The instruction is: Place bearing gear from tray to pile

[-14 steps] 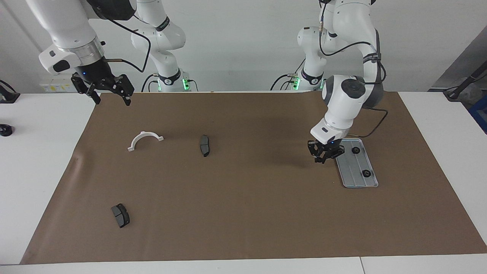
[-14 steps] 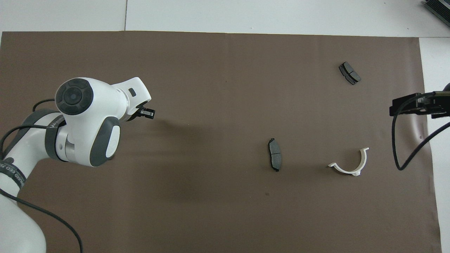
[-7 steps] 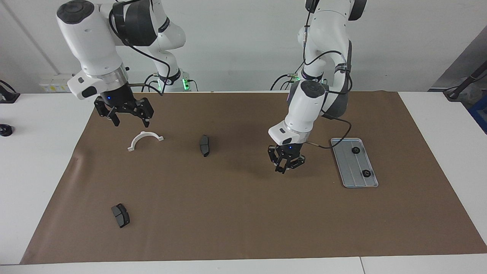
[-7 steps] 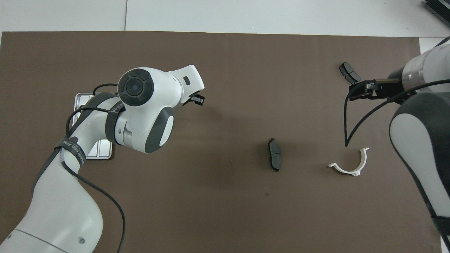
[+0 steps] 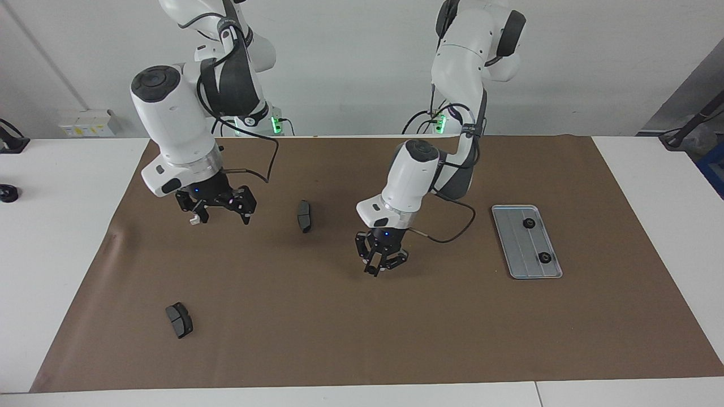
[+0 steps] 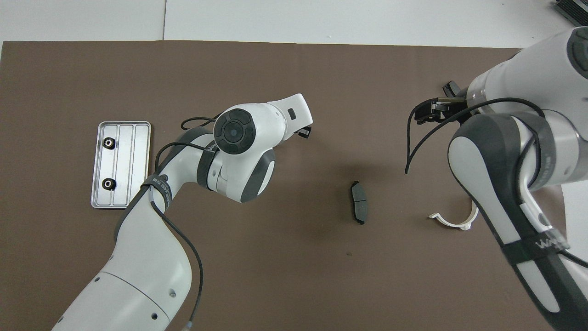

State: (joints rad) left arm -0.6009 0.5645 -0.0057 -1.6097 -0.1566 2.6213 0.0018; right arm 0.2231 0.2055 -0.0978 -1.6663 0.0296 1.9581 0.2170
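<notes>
The tray (image 5: 520,246) lies at three o'clock in the facing view. The left claw (image 5: 379,265), pinched shut, hangs mid-table; its catch is hidden. The right claw (image 5: 222,213) gapes over the white bracket (image 6: 452,223) at nine. Two gears (image 5: 529,223) sit in the tray. Best go down low before letting go.

Your facing camera sits high across the table, looking back at both robots, whose bases stand at the top of its view. Your overhead camera hangs above the robots' own end and looks forward and steeply down, closer in. The two are half a turn apart, and both cover the brown mat (image 5: 350,339), the tray (image 5: 523,249) (image 6: 138,165) and the scattered parts.
</notes>
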